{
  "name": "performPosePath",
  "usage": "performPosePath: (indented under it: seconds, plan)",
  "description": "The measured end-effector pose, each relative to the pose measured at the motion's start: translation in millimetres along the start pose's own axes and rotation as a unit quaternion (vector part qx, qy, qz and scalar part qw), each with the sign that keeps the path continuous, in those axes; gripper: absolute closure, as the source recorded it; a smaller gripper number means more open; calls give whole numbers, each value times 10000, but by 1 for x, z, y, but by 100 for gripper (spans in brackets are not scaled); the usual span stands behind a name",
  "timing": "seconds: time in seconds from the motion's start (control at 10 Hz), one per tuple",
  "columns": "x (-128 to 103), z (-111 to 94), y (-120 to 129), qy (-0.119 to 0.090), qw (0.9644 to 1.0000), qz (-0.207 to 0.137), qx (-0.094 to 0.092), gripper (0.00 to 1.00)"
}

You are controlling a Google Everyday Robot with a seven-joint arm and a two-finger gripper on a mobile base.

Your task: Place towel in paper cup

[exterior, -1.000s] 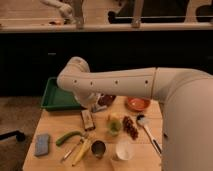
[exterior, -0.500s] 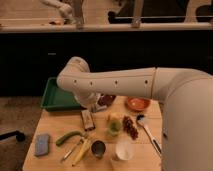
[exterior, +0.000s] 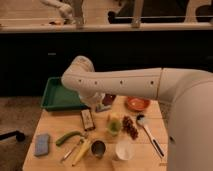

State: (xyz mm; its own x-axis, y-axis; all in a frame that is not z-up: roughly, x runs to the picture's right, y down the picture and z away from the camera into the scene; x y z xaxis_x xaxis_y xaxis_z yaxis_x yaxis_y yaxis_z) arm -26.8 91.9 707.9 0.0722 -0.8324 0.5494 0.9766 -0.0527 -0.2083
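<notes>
White arm (exterior: 125, 84) comes in from the right and bends at an elbow over the back of the wooden table (exterior: 55, 125). The gripper (exterior: 98, 103) hangs below that elbow, just over the near right corner of the green tray (exterior: 56, 95). I read the claw as closed and I can't make out anything held in it.

Towel (exterior: 42, 144) lies flat at the front left corner of the table, grey-blue and on its own. I take it as the cloth, though I can't rule out a pad. It is well apart from the claw, nearer the camera and off to the picture's left, with no contact.

Paper cup (exterior: 123, 149) stands upright at the front edge near the middle, its mouth facing up. A dark metal cup (exterior: 98, 148) stands just left of it. The towel is well apart from both cups, and a green vegetable (exterior: 67, 137) and a banana (exterior: 81, 151) lie between them.

Other clutter:
- A dark bar-shaped packet (exterior: 87, 119) sits below the claw.
- A dark red packet (exterior: 108, 99) lies beside the claw.
- A yellow-green fruit (exterior: 114, 125) and a bunch of dark grapes (exterior: 130, 127) are mid-table.
- An orange bowl (exterior: 137, 103) is at the back right.
- A spoon (exterior: 148, 131) lies along the right side.
</notes>
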Motion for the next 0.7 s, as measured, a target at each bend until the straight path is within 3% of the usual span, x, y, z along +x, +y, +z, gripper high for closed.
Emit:
performPosePath:
  seconds: [0.7]
  plan:
    - [-38,11,45,-136,9990,427,-39,100]
